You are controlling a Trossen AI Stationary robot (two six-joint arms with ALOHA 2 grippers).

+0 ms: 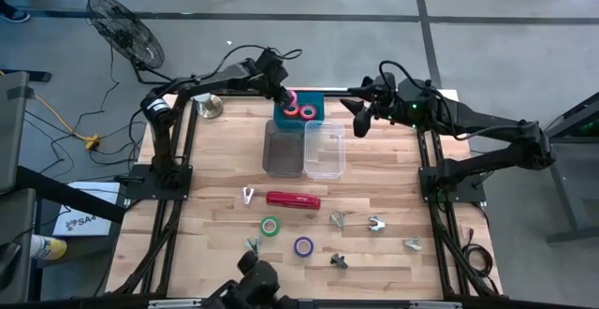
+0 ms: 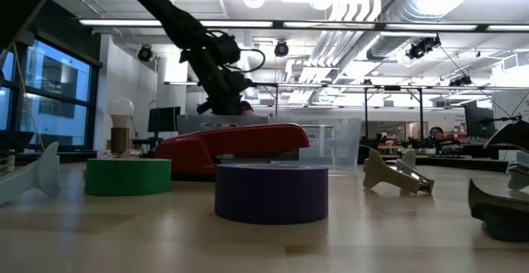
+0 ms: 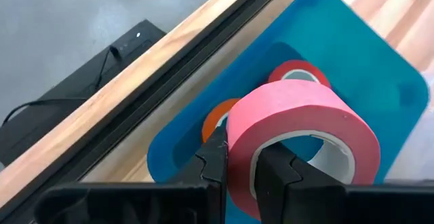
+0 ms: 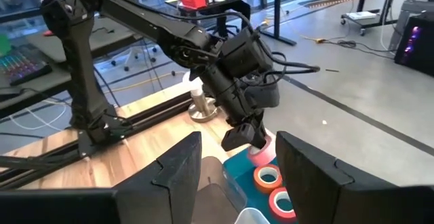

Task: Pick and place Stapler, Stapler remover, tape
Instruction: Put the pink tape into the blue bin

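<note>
My left gripper [image 1: 286,96] is at the teal tray [image 1: 316,98] near the table's far edge, shut on a pink tape roll [image 3: 298,132]. A red roll [image 3: 298,73] and an orange roll [image 3: 215,121] lie flat in the tray. The red stapler [image 1: 293,199] lies on the table's middle, also seen in the low view [image 2: 231,143]. A green roll [image 1: 270,226] and a purple roll [image 1: 303,246] lie flat nearer the near edge. My right gripper [image 4: 237,176] hovers open right of the tray, holding nothing. My left gripper pinches the pink tape roll's wall [image 3: 239,173], with one finger [image 3: 274,173] inside the pale core and the other finger [image 3: 214,161] outside. The fingers come from above, slanting down. The roll stands on edge over the teal tray; whether it touches the tray I cannot tell.
Two clear bins [image 1: 283,148] [image 1: 324,148] stand side by side just in front of the tray. Several silver staple removers [image 1: 338,219] [image 1: 375,223] [image 1: 247,195] are scattered around the stapler and near edge. A metal bowl-like object [image 1: 210,107] sits at the far left corner.
</note>
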